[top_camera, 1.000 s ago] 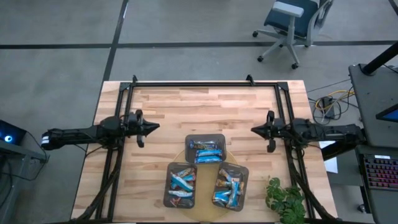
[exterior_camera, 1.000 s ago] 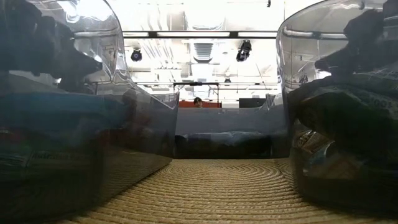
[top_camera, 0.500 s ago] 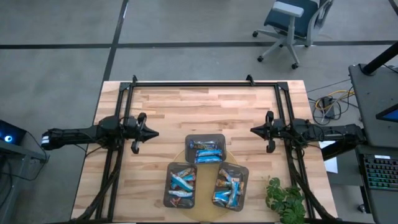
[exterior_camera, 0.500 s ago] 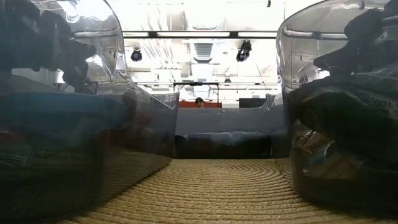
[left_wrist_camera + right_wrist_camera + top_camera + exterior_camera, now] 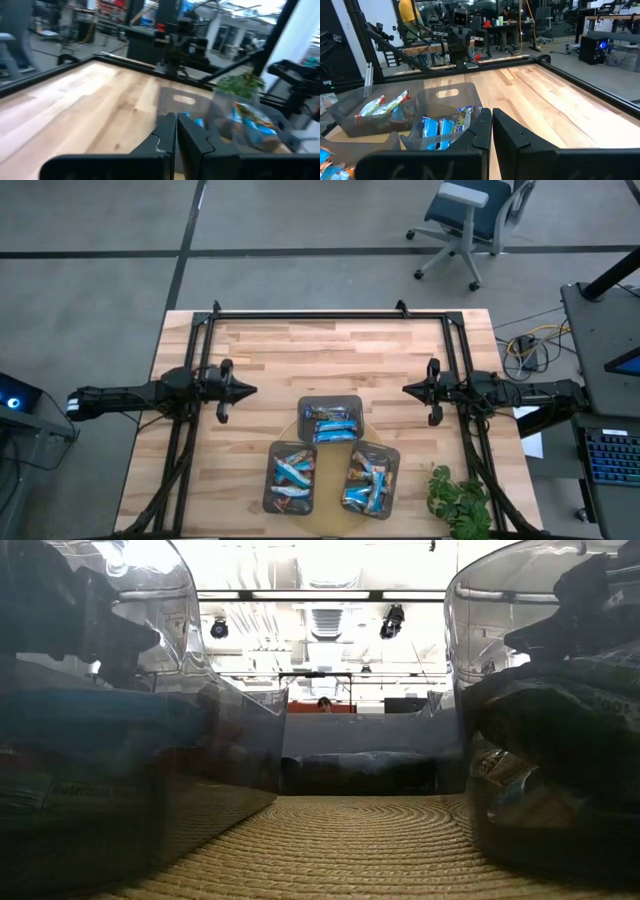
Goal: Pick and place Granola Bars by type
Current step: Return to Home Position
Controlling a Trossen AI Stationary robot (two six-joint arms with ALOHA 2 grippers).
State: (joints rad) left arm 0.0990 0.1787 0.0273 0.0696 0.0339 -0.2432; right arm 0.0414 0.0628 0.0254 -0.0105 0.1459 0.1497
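Observation:
The granola bars, blue, tan and silvery wrappers, lie in three dark grey trays: a far tray (image 5: pixel 330 420), a near-left tray (image 5: pixel 290 477) and a near-right tray (image 5: pixel 371 480). All three rest on a round woven mat (image 5: pixel 330 520). My left gripper (image 5: pixel 247 391) hovers left of the trays, shut and holding nothing; its fingers (image 5: pixel 176 131) point at the far tray (image 5: pixel 220 117). My right gripper (image 5: pixel 407 390) hovers right of them, shut too, with blue bars (image 5: pixel 440 127) ahead of it in its wrist view.
Bare wood table (image 5: pixel 330 355) spreads beyond and beside the trays. A black frame rail (image 5: pixel 330 313) runs along the far edge and down both sides. A green plant (image 5: pixel 458 498) stands at the near-right corner. In the low view the mat (image 5: pixel 350 840) runs between two tray walls.
My left gripper has turned a little about its wrist and wavered in place, staying shut. The trays and bars have not moved.

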